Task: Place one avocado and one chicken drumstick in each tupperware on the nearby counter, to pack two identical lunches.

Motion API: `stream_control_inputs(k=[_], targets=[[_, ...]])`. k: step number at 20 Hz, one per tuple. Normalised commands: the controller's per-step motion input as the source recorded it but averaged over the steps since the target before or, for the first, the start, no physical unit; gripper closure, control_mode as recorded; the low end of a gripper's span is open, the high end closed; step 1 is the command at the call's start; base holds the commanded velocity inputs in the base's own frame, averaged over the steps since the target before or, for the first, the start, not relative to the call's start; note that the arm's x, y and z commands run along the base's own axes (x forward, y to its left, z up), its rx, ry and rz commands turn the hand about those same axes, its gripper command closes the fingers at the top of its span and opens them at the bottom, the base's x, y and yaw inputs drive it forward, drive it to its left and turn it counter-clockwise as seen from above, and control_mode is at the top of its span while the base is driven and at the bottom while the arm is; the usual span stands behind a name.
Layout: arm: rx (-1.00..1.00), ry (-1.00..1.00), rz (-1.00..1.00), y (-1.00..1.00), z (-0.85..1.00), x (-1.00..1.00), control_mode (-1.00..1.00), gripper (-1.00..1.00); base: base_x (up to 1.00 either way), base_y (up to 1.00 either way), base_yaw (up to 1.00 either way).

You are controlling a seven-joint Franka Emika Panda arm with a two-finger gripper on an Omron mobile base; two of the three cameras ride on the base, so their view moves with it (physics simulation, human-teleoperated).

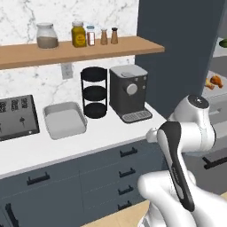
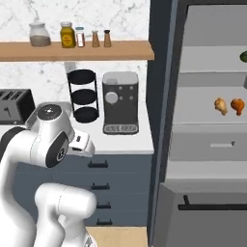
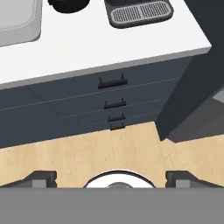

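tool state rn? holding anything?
Tool: open, fingertips wide apart, nothing between them; it looks down at the wood floor in front of the drawers.

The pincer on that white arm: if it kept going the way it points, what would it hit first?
Probably the wooden floor before the drawers; the open pincer aims down, with nothing between, though depth is unclear.

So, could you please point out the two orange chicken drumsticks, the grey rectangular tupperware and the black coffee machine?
Orange chicken drumsticks (image 2: 229, 105): right base view, between the pair on the fridge shelf.
Grey rectangular tupperware (image 1: 64, 120): left base view, its floor.
Black coffee machine (image 1: 128, 91): left base view, its front.
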Motion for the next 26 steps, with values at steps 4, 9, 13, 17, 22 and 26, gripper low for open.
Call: stream_control_inputs(k=[4,9,13,17,22,26], targets=[[0.00,0.00,0.00,0.00,0.00,0.00,1.00,-1.00,-0.03,-0.82,0.37],[0.00,0.00,0.00,0.00,0.00,0.00,1.00,-1.00,-0.25,-0.77,0.35],[0.00,0.00,0.00,0.00,0.00,0.00,1.00,-1.00,-0.57,-0.52,0.23],[0.00,0.00,0.00,0.00,0.00,0.00,1.00,-1.00,-0.29,-0.50,0.05],[0.00,0.00,0.00,0.00,0.00,0.00,1.00,-1.00,0.03,-0.70,-0.11],[0.00,0.00,0.00,0.00,0.00,0.00,1.00,-1.00,0.07,-0.76,-0.21]])
